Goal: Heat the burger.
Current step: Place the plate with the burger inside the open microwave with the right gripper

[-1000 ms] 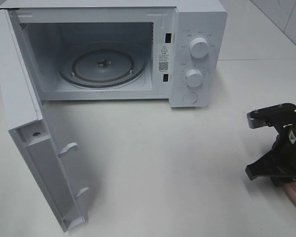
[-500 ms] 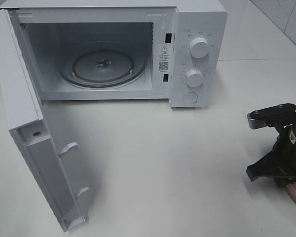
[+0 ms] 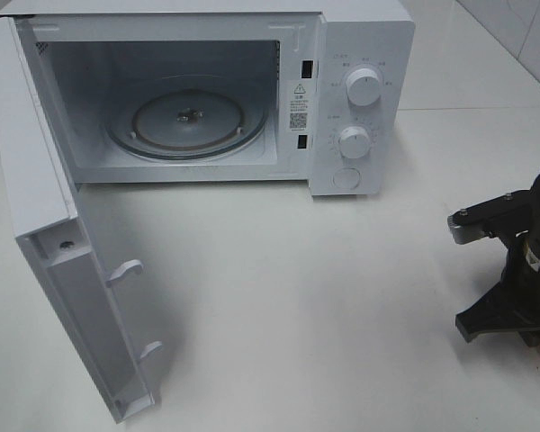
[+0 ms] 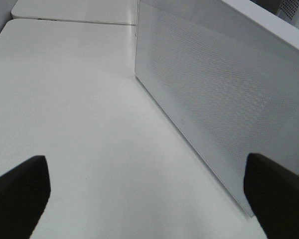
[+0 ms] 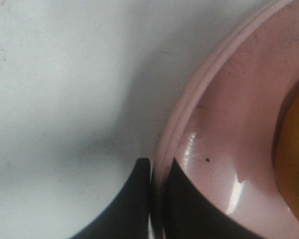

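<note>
**Right gripper pinches the plate rim, burger sits on the plate**

I stand by the white table and I look first at the right side. The right gripper has its two black fingers pressed together on the rim of the pink plate. One finger is on the outside of the rim and the other is inside, on the plate's surface. The burger lies on this plate, further in from the rim and apart from the fingers. Only a golden-orange edge of its bun shows in the right wrist view. From the high camera the right arm is at the right edge of the table and covers nearly all of the plate, so the burger cannot be seen there.

The white microwave stands at the far side of the table, well apart from the plate. Its door is swung fully open to the left. Inside, the round glass turntable is bare. Two white knobs are on the front panel, the upper knob above the lower knob.

The left gripper is spread wide and holds nothing (only its two dark fingertips show). It hangs over the bare table, beside a white panel of the microwave with a fine dotted pattern.
</note>
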`<action>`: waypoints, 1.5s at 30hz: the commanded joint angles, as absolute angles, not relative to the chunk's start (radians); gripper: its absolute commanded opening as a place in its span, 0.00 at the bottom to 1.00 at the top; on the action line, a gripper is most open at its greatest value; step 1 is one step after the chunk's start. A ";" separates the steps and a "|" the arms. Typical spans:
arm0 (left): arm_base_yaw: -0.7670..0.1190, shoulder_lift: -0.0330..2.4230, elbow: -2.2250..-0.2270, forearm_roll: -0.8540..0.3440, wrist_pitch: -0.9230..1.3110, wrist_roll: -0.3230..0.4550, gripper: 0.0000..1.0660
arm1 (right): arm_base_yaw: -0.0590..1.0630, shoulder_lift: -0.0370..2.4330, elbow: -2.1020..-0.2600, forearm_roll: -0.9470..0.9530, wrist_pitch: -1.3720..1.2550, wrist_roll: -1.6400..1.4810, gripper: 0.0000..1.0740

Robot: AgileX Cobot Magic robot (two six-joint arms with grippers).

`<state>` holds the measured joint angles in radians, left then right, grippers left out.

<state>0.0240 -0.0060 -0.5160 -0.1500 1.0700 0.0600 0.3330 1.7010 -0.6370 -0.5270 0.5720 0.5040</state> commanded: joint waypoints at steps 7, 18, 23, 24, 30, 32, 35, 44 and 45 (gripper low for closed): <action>0.025 -0.023 -0.516 -0.153 1.072 0.054 0.92 | 0.399 1.614 -0.645 -0.624 0.696 0.559 0.00; 0.025 -0.023 -0.516 -0.153 1.072 0.054 0.92 | 0.466 1.510 -0.645 -0.667 0.829 0.576 0.00; 0.025 -0.023 -0.516 -0.153 1.072 0.054 0.92 | 0.507 1.477 -0.645 -0.679 0.883 0.576 0.00; 0.025 -0.023 -0.516 -0.153 1.072 0.054 0.92 | 0.523 1.461 -0.645 -0.679 0.899 0.576 0.00; 0.025 -0.023 -0.516 -0.153 1.072 0.054 0.92 | 0.568 1.433 -0.640 -0.680 0.925 0.577 0.00; 0.025 -0.023 -0.516 -0.153 1.072 0.054 0.92 | 0.606 1.422 -0.640 -0.683 0.949 0.577 0.00; 0.025 -0.023 -0.516 -0.153 1.072 0.054 0.92 | 0.645 1.422 -0.640 -0.687 0.961 0.577 0.00; 0.025 -0.023 -0.516 -0.153 1.072 0.054 0.92 | 0.747 1.422 -0.640 -0.701 0.992 0.580 0.00; 0.025 -0.023 -0.516 -0.153 1.072 0.054 0.92 | 0.774 1.422 -0.640 -0.704 0.998 0.580 0.00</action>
